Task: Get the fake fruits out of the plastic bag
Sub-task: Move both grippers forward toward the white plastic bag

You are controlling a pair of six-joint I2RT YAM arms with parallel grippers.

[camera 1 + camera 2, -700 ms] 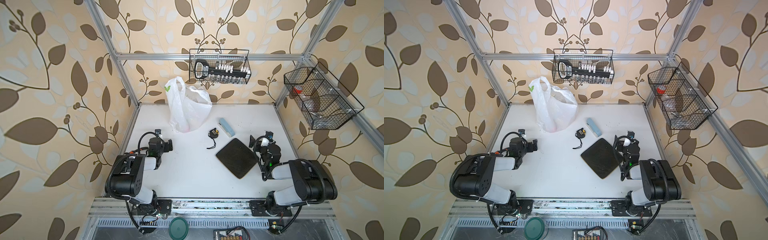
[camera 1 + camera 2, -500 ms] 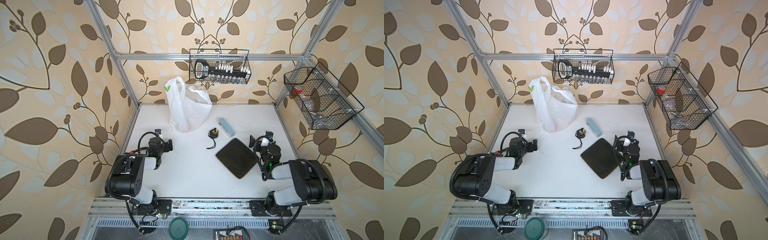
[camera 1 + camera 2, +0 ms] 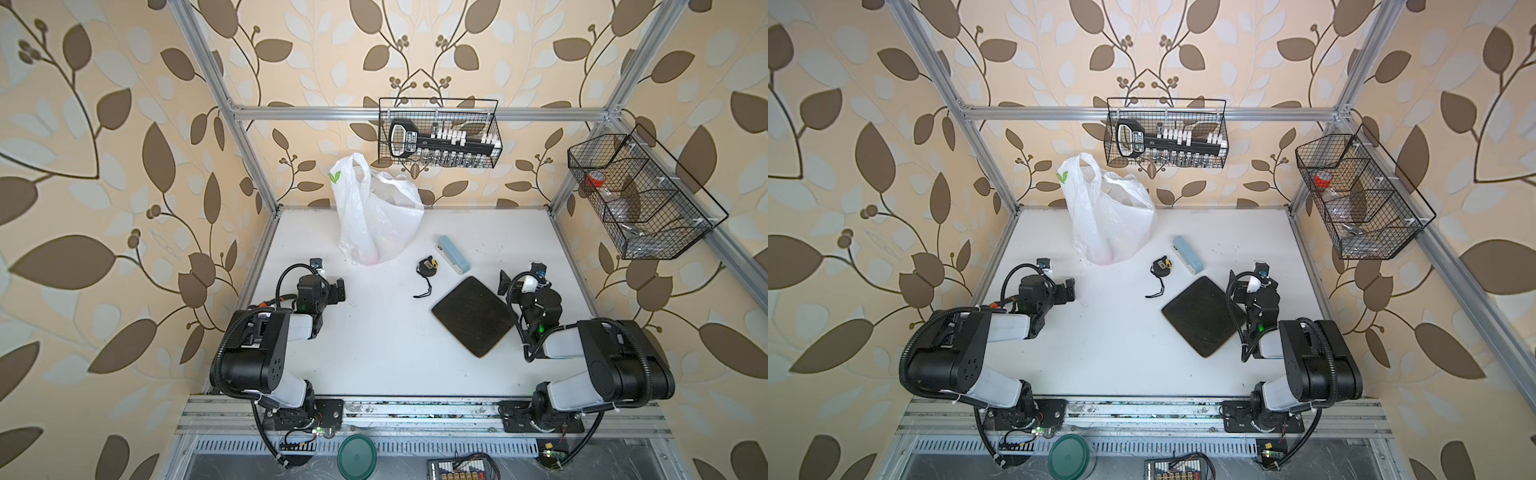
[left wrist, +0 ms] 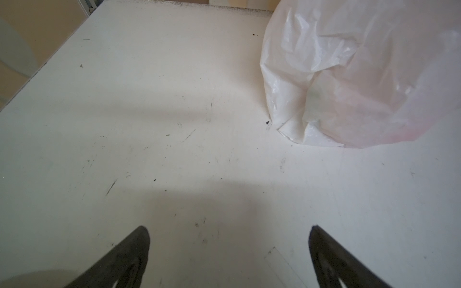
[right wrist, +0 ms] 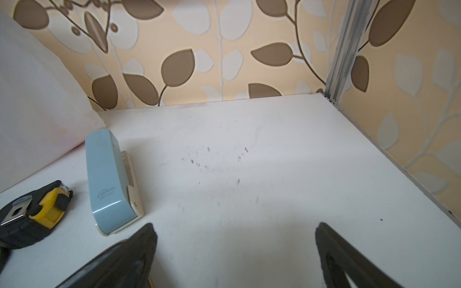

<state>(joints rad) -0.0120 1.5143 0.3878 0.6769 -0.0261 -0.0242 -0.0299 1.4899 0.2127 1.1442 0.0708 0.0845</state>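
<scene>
Standing at the rear left of the desk (image 3: pixel 395 357) in both top views is one plastic bag (image 3: pixel 376 216), its handles up and a faint pink showing through its lower end. The left claw (image 3: pixel 337 289) sits near the bag on its near side, apart from it, released and empty. The right claw (image 3: pixel 524 279), likewise released and empty, is well apart from the bag, just beside one dark square board (image 3: pixel 473 316). Between the bag and that claw lie one tape measure (image 3: pixel 428 266) and one pale blue stapler (image 3: pixel 453 254). Two wire baskets (image 3: pixel 438 133) hang from the frame.

The left wrist view has two fingers (image 4: pixel 129 251) spread wide over bare desk, with the bag ahead and untouched. The fake fruits (image 4: pixel 399 124) are only pink and greenish blurs behind the film, so they cannot be counted.

The right wrist view has two spread fingers, with the stapler and tape measure to one side and the bag beyond them.
</scene>
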